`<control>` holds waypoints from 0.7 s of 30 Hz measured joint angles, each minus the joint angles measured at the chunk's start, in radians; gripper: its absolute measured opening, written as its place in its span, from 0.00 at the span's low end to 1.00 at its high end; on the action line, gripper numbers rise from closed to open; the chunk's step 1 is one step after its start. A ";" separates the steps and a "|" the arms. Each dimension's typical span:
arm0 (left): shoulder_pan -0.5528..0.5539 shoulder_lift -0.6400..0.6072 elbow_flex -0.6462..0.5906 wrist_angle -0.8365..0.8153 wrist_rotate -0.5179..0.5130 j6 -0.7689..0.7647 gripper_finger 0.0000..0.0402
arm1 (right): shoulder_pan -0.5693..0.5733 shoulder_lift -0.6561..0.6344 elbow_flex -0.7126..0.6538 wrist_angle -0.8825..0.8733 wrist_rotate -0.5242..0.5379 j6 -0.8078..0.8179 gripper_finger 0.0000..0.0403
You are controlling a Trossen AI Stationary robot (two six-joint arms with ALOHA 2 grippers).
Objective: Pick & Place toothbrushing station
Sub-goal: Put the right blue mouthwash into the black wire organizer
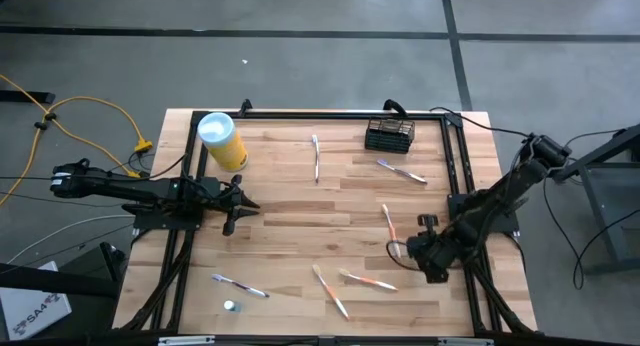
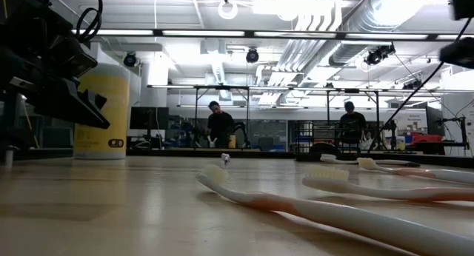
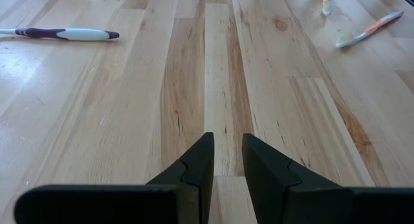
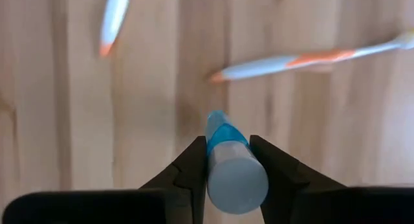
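Sitting upright at the table's far edge, the wire basket lies crosswise; right gripper pinches a blue tube.

Bare desk lies straight ahead of the left claw. Purple-handled toothbrush and orange toothbrush flank that lane, well apart.

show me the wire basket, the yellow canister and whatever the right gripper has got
wire basket (image 1: 389, 135): high view, on its mesh top.
yellow canister (image 1: 228, 146): high view, on its yellow side below the white lid.
blue and white tube (image 4: 229, 166): right wrist view, on its body between the right gripper's fingers.
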 joint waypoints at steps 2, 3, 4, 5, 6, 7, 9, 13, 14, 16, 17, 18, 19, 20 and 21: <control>0.000 0.000 0.000 0.000 0.000 0.000 0.19 | -0.046 -0.026 0.002 -0.004 0.015 -0.022 0.22; 0.000 0.000 0.000 0.000 0.000 0.000 0.19 | -0.071 -0.038 0.007 -0.012 0.020 -0.035 0.22; 0.000 0.000 0.000 0.000 0.000 0.000 0.19 | -0.096 -0.048 0.016 -0.023 0.024 -0.048 0.22; 0.000 0.000 0.000 0.000 0.000 0.000 0.19 | -0.121 -0.057 0.027 -0.035 0.029 -0.062 0.22; 0.000 0.000 0.000 0.000 0.000 0.000 0.19 | -0.147 -0.063 0.041 -0.046 0.036 -0.076 0.22; 0.000 0.000 0.000 0.000 0.000 0.000 0.19 | -0.172 -0.067 0.059 -0.061 0.044 -0.094 0.22; 0.000 0.000 0.000 0.000 0.000 0.000 0.19 | -0.229 -0.068 0.100 -0.099 0.054 -0.131 0.22; 0.000 0.000 0.000 0.000 0.000 0.000 0.19 | -0.348 -0.067 0.194 -0.171 0.057 -0.202 0.22; 0.000 0.000 0.000 0.000 0.000 0.000 0.19 | -0.380 -0.067 0.215 -0.174 0.056 -0.224 0.22; 0.000 0.000 0.000 0.000 0.000 0.000 0.19 | -0.443 -0.067 0.250 -0.177 0.057 -0.262 0.22; 0.000 0.000 0.000 0.000 0.000 0.000 0.19 | -0.472 -0.067 0.266 -0.182 0.057 -0.279 0.22; 0.000 0.000 0.000 0.000 0.000 0.000 0.19 | -0.500 -0.067 0.279 -0.190 0.056 -0.297 0.22; 0.000 0.000 0.000 0.000 0.000 0.000 0.19 | -0.538 -0.067 0.295 -0.204 0.053 -0.325 0.22; 0.000 0.000 0.000 0.000 0.000 0.000 0.19 | -0.571 -0.067 0.310 -0.217 0.049 -0.355 0.22; 0.000 0.000 0.000 0.000 0.000 0.000 0.19 | -0.605 -0.067 0.322 -0.228 0.046 -0.387 0.22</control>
